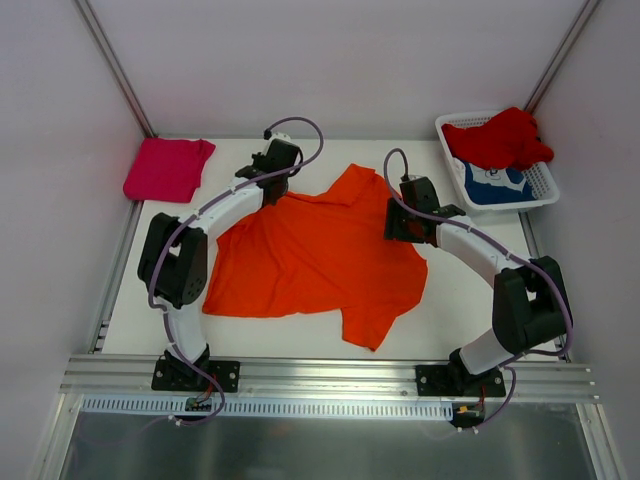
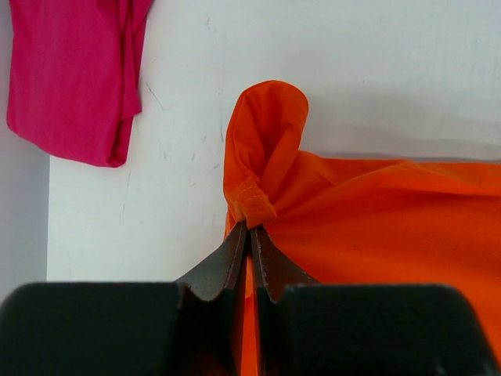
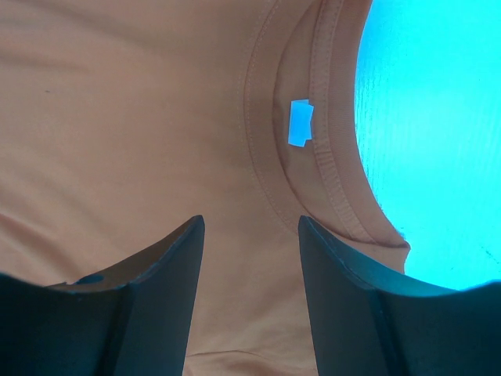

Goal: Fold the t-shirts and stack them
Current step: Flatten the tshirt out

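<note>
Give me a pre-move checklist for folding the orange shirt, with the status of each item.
1. Left gripper shut on the orange shirt at its edge: ok.
2. Right gripper gripping the shirt: not ok; it is open over the collar.
3. Right fingertips touching the cloth: cannot tell.
4. Pink shirt folded, apart from the orange one: ok.
5. Red shirt and blue shirt in the basket, out of the way: ok.

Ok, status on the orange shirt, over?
Left gripper shut on orange t-shirt. Right gripper open, near the collar. Pink t-shirt off to the side, no obstruction.
</note>
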